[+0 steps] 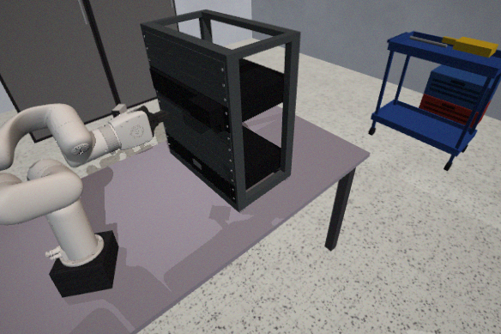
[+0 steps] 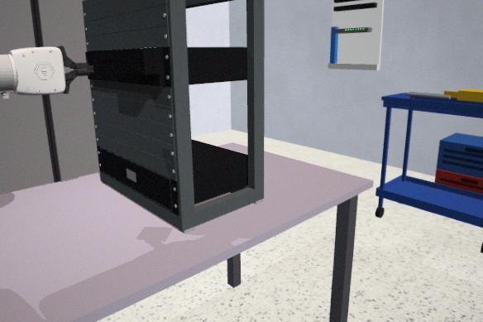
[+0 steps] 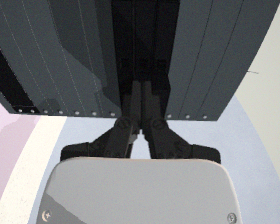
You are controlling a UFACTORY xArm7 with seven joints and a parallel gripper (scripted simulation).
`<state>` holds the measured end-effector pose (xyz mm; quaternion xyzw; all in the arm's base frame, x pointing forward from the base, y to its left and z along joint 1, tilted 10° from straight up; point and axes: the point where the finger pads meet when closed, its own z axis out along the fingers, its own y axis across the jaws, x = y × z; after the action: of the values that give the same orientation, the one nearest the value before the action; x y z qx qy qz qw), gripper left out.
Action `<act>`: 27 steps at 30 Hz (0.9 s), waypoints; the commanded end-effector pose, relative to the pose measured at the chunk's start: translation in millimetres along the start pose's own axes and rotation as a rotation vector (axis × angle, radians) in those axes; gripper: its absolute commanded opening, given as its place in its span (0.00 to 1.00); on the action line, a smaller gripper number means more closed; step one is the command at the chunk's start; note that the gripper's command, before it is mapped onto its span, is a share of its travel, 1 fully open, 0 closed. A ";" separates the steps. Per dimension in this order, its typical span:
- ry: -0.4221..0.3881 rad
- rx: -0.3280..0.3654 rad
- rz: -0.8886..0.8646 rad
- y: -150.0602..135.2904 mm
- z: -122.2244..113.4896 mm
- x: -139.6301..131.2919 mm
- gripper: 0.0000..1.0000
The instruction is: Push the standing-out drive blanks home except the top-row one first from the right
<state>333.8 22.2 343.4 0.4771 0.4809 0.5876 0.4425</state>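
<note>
A dark grey rack (image 1: 223,104) stands on the purple table; it also shows in the exterior view (image 2: 165,96). A black storage chassis (image 2: 126,66) sits in its upper half, and its front faces my arm. My gripper (image 2: 84,70) is shut, with nothing between the fingers, and its fingertips meet the chassis front near its left edge. In the wrist view the shut fingers point into the dark strip of drive blanks (image 3: 143,23). The single blanks are too dark to tell apart. In the top view the gripper (image 1: 159,118) is at the chassis front (image 1: 189,100).
A second black unit (image 2: 136,179) fills the bottom of the rack. My arm's base (image 1: 83,264) stands on the table's near left corner. A blue cart (image 1: 442,95) with boxes stands on the floor to the right. Grey cabinets (image 1: 77,35) stand behind the table.
</note>
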 end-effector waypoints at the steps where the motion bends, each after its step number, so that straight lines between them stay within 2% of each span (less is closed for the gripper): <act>1: 0.005 -0.002 -0.007 1.5 0.5 1.4 0.00; 11: 0.032 0.000 -0.037 0.9 1.3 9.8 0.00; 27: 0.120 0.019 -0.114 -5.3 2.9 37.9 0.00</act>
<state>331.0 55.5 345.0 0.4201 0.5325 0.5845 0.4453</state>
